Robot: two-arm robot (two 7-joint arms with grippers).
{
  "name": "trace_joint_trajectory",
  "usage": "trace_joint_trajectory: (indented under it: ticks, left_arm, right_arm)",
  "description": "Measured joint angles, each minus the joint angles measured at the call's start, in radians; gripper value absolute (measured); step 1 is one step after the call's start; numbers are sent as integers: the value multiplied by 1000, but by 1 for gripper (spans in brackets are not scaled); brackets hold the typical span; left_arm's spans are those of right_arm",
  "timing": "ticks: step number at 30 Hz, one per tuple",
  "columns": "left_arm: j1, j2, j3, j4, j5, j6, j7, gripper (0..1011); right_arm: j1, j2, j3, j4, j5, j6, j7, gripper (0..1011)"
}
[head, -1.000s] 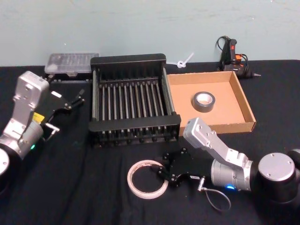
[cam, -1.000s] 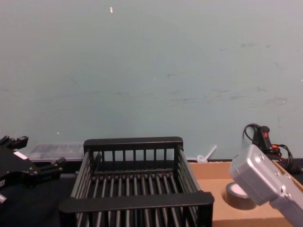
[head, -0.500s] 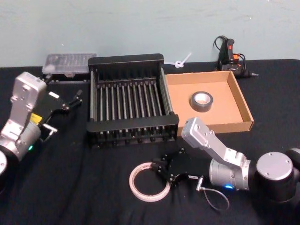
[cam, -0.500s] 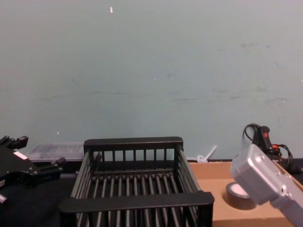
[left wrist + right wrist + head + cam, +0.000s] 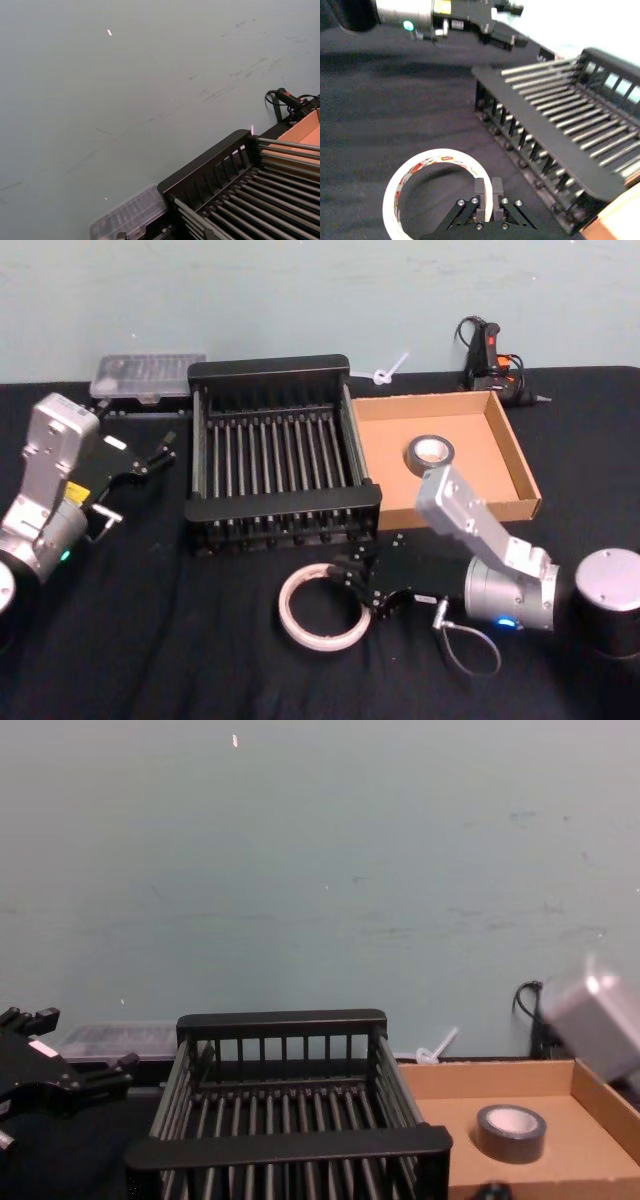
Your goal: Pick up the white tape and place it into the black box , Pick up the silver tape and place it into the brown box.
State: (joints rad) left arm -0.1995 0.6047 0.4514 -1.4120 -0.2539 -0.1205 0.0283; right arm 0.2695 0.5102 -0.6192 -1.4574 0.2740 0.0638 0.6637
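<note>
Silver tape point(image 5: 430, 454): lies flat inside the brown box point(image 5: 517, 456), toward the tray's centre; this half of the task looks complete.
White tape point(image 5: 322, 605): just above the black cloth at 6 o'clock from the black box point(image 5: 275, 373), being lifted.
Black box: holds nothing on its slats; the white tape's transfer remains.
Right gripper point(image 5: 486, 192): low at the ring's 1 o'clock side, fingers drawn narrow across the ring's wall, one inside and one outside; judged to be gripping it.
Left gripper point(image 5: 160, 454): idle at 9 o'clock from the black box, fingers parted, carrying nothing.
Hard to make out: how far the ring has left the cloth; its near edge is cut off in the right wrist view.
Background: a clear plastic case point(image 5: 148, 375) at 11 o'clock, untouched.
</note>
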Motion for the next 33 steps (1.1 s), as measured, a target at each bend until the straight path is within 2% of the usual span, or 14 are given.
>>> trace_joint_trajectory:
  ticks: [9,15,23,33]
  left_arm:
    - [0,0,0,0,0,0,0,1001]
    - [0,0,0,0,0,0,0,1001]
    - [0,0,0,0,0,0,0,1002]
    - [0,0,0,0,0,0,0,1001]
  right_arm:
    - [0,33,35,-66,60,-20,14,91]
    - [10,34,51,-76,82,-26,2,92]
    - [36,6,73,-54,96,-24,-49,92]
    - [107,-60,99,14,85,-6,-124,92]
